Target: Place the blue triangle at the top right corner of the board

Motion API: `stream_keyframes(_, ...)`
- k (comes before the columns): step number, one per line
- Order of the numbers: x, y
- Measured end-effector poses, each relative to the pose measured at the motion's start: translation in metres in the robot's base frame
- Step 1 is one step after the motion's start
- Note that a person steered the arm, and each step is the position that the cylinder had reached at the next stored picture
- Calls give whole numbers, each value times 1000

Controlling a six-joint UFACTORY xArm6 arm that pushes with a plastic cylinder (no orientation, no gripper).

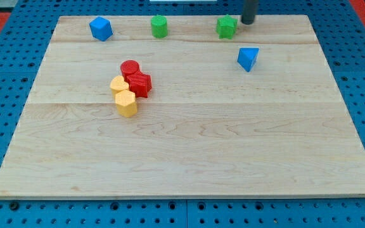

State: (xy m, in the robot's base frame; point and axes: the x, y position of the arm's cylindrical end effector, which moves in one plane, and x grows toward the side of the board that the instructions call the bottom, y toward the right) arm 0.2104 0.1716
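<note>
A pale wooden board (189, 133) is seen lying on a blue tabletop (5, 69) full of little holes. The blue triangle (248, 58) is found in the upper right part of the board, a little way below the top edge and well apart from the top right corner. The dark rod is seen coming down from the view's top, and my tip (248, 23) is set near the top edge of the board. My tip is placed just beside the green block on the right (227, 26), at that block's upper right side; whether the two are touching cannot be told. My tip is above the blue triangle in the view, and a clear gap is seen between them. No jaws are carried by this arm, only the straight rod, so nothing is pinched. A second green block (160, 26), round like a drum, is set along the top edge near the middle. A blue block (100, 28) with many flat sides is set along the top edge toward the view's left. Near the middle left of the board, four blocks are packed close together: a round red block (130, 67), a second red block (140, 83) just below it, a yellow block (119, 84) at their left, and another yellow block (126, 103) lowest of all.
</note>
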Motion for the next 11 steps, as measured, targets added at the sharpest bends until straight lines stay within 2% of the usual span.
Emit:
stream_keyframes(1, 59, 66)
stream_keyframes(2, 150, 83)
stream_keyframes(3, 179, 35)
stream_keyframes(6, 153, -65)
stream_keyframes(7, 129, -52)
stream_keyframes(8, 109, -6)
stream_keyframes(11, 67, -3)
